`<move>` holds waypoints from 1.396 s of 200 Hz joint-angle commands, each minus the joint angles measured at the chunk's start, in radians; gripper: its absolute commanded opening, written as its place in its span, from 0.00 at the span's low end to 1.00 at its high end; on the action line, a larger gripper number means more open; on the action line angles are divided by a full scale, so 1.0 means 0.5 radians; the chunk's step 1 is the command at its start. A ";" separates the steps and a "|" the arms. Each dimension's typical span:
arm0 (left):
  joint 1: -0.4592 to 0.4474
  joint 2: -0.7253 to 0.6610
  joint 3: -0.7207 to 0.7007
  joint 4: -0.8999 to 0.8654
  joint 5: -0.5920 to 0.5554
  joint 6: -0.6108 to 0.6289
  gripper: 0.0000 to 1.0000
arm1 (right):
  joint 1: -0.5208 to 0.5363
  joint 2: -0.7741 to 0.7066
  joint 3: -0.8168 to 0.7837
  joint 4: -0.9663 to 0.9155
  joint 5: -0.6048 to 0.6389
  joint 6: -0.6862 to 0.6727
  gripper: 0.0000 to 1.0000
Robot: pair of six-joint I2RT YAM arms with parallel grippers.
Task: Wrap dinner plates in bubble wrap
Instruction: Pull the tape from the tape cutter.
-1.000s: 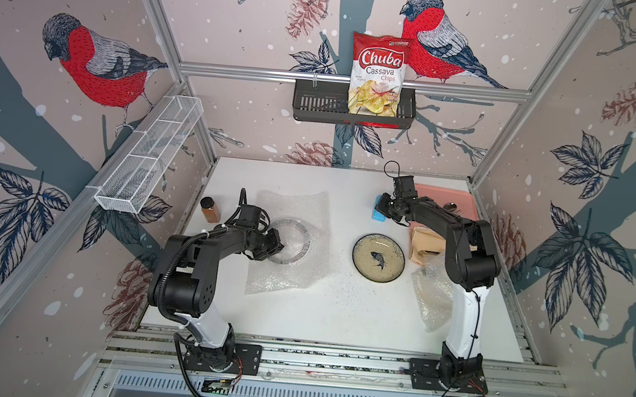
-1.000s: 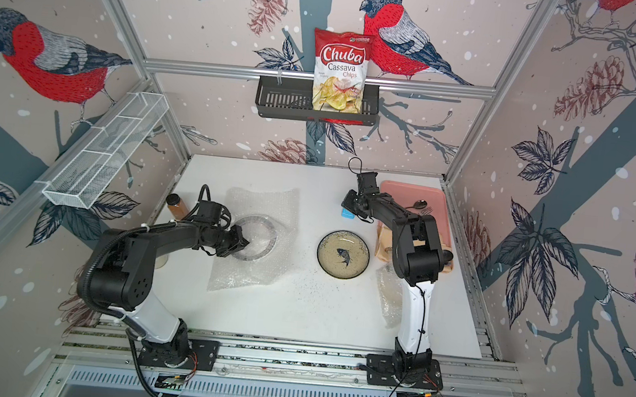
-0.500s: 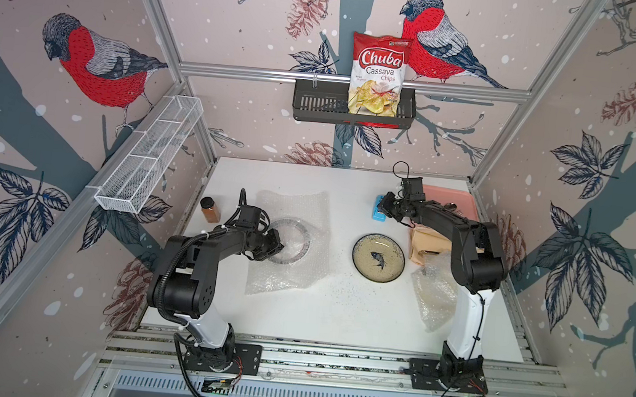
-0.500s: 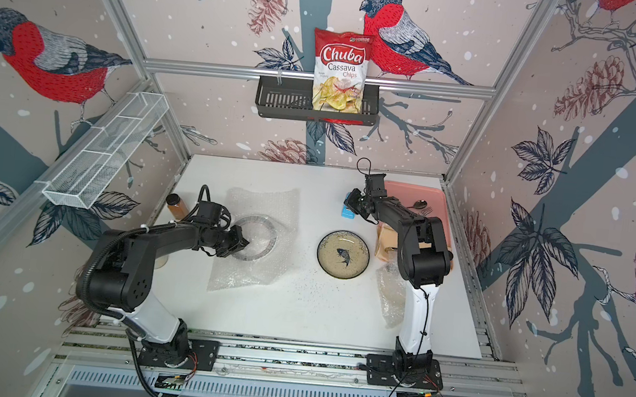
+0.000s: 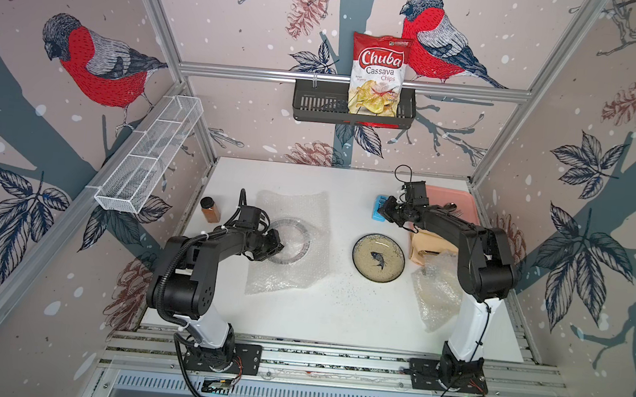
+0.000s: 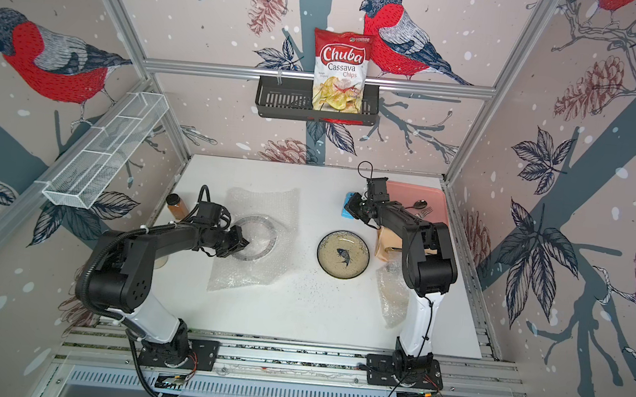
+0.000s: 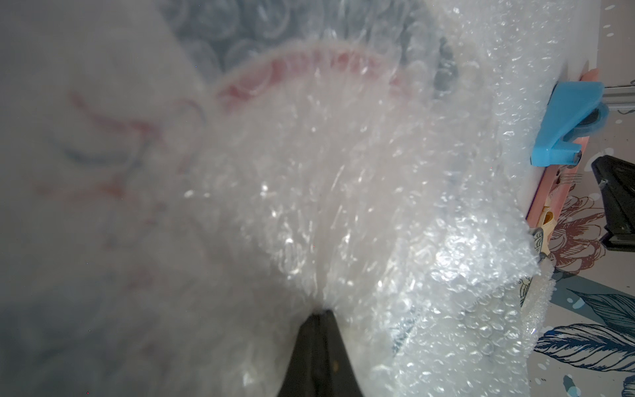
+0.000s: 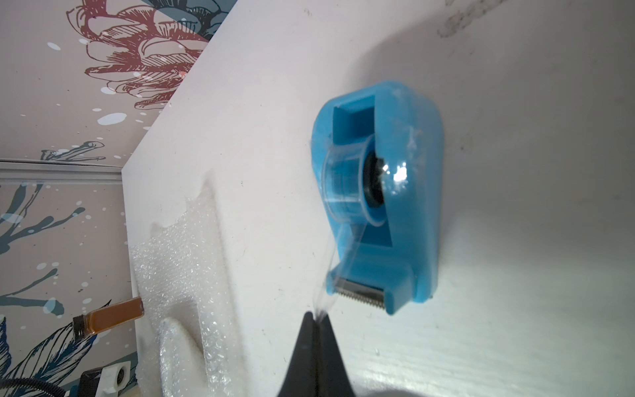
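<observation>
At the left edge of the table stands a brown spice jar. Beside it, the left gripper is pinched tight on a fold of the flat bubble wrap sheet, at the rim of the white-centred plate lying there. The fish plate sits bare mid-table. Behind it, the right gripper is clamped on the clear tape running from the blue tape dispenser. A crumpled second bubble wrap sheet lies far right.

The left arm is reaching forward, forearm lying low and pointing inward, left gripper pressing its jaws together; the right arm is stretching far forward, right gripper likewise pinching shut.
</observation>
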 commanded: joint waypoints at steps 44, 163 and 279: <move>0.005 0.029 -0.052 -0.390 -0.317 -0.018 0.00 | 0.045 -0.161 -0.164 0.026 -0.096 0.014 0.00; 0.008 -0.003 -0.085 -0.387 -0.317 -0.021 0.00 | 0.110 -0.228 -0.303 -0.074 0.093 -0.005 0.00; 0.008 -0.003 -0.104 -0.380 -0.322 -0.032 0.00 | 0.116 -0.104 -0.361 -0.056 0.138 -0.065 0.06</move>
